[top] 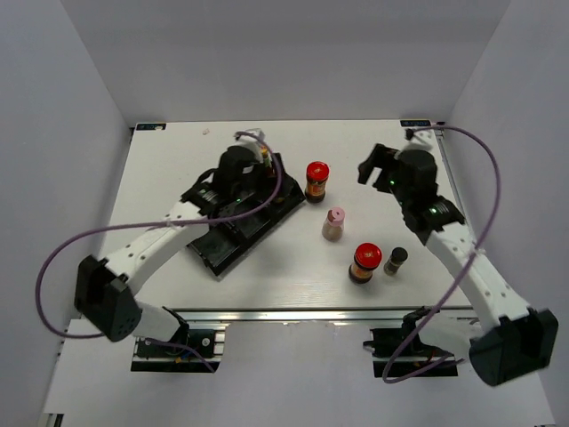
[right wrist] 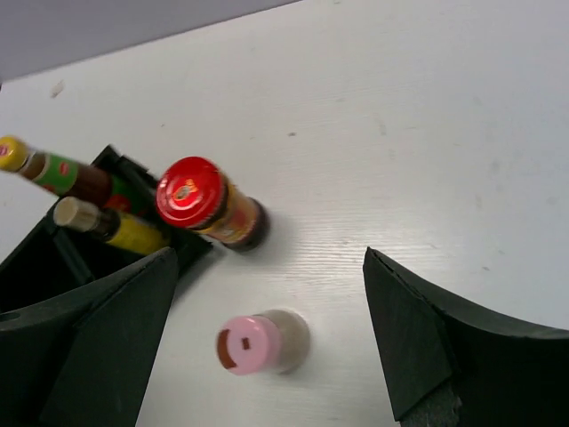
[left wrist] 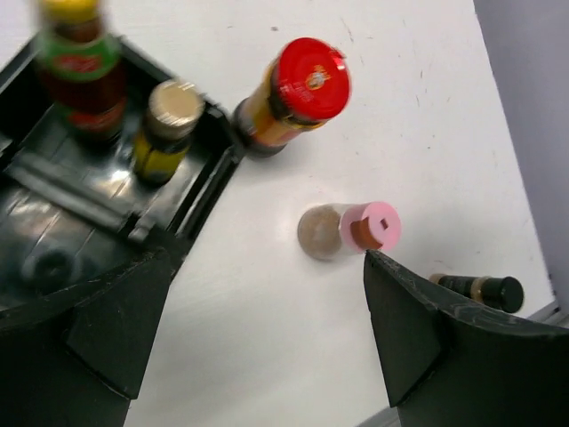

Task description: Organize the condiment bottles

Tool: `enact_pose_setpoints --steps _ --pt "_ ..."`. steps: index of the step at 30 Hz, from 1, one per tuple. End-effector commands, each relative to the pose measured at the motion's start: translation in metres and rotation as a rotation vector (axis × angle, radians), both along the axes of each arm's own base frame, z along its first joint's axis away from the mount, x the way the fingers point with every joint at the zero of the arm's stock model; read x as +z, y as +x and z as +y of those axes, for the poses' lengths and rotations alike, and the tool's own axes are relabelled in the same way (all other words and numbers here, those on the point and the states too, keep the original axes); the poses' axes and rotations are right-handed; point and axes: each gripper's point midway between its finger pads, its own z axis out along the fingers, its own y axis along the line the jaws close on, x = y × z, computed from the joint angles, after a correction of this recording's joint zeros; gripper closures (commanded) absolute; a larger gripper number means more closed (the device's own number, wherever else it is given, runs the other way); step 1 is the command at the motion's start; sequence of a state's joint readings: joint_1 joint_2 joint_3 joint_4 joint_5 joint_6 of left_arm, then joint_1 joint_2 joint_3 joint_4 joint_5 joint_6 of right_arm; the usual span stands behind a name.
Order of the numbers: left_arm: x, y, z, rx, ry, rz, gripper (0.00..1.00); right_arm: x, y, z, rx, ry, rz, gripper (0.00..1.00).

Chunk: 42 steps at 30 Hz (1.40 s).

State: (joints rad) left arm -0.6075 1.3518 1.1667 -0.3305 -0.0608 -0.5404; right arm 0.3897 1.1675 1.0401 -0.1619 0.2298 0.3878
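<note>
While right claw gapes, pink-capped bottle stands apart.

Robotics test cell, bare white table, plain grey walls around it, my left arm and right arm based on an aluminium rail, loose purple cables

Red-lidded jar, pink-capped bottle, second red-lidded jar and dark shaker right of black tray.

Top camera looks down over the whole table; both wrist cameras sit close — sharing the pink-capped bottle.
</note>
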Motion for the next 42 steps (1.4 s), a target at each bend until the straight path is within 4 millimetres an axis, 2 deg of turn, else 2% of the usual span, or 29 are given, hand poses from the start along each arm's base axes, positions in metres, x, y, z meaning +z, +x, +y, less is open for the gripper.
enact_pose_setpoints --steps 1,2,3,4,5,6,7,8,9,10,12,16,25,26,32,35,42 --pt "0.007 0.009 -0.036 -0.076 0.106 -0.06 0.02 0.017 -0.017 -0.054 -0.18 0.074 -0.057 0.11" --pt "-0.01 0.016 -0.048 -0.1 0.144 -0.034 0.02 0.01 -0.022 -0.066 -0.217 0.08 -0.046 0.11" --pt "0.001 0.017 -0.064 -0.138 0.153 -0.063 0.02 0.01 -0.025 -0.076 -0.244 0.084 -0.049 0.11" --pt "0.001 0.02 -0.073 -0.155 0.162 -0.067 0.02 0.016 -0.029 -0.091 -0.283 0.094 -0.067 0.11" --pt "0.0 0.024 -0.08 -0.163 0.172 -0.07 0.02 0.011 -0.032 -0.096 -0.295 0.091 -0.051 0.11" --pt "-0.018 0.029 -0.09 -0.178 0.214 -0.044 0.02 0.009 -0.034 -0.097 -0.286 0.096 -0.043 0.11" --pt "-0.004 0.038 -0.1 -0.179 0.203 -0.074 0.02 0.009 -0.035 -0.102 -0.296 0.099 -0.045 0.11" --pt "-0.007 0.046 -0.103 -0.167 0.223 -0.08 0.02 0.006 -0.036 -0.102 -0.289 0.1 -0.038 0.11" --pt "-0.032 0.051 -0.109 -0.17 0.278 -0.036 0.02 0.002 -0.036 -0.099 -0.27 0.104 -0.028 0.11" --pt "-0.016 0.06 -0.118 -0.166 0.267 -0.064 0.02 0.0 -0.036 -0.1 -0.269 0.101 -0.023 0.11" --pt "-0.029 0.076 -0.127 -0.146 0.311 -0.045 0.02 -0.006 -0.035 -0.099 -0.252 0.096 -0.007 0.11" --pt "-0.044 0.094 -0.129 -0.082 0.369 -0.014 0.02 -0.011 -0.031 -0.096 -0.227 0.095 0.005 0.11" --pt "-0.06 0.109 -0.127 -0.011 0.401 -0.034 0.02 -0.019 -0.026 -0.097 -0.214 0.093 0.018 0.11" --pt "-0.069 0.112 -0.129 -0.012 0.412 -0.025 0.02 -0.02 -0.026 -0.097 -0.215 0.094 0.02 0.11" --pt "-0.078 0.125 -0.138 -0.005 0.427 -0.036 0.02 -0.02 -0.03 -0.099 -0.218 0.084 0.028 0.11" --pt "-0.083 0.133 -0.135 0.023 0.444 -0.04 0.02 -0.014 -0.035 -0.104 -0.237 0.077 0.004 0.11" --pt "-0.085 0.142 -0.141 0.022 0.407 -0.054 0.02 0.001 -0.05 -0.113 -0.275 0.069 -0.047 0.11"
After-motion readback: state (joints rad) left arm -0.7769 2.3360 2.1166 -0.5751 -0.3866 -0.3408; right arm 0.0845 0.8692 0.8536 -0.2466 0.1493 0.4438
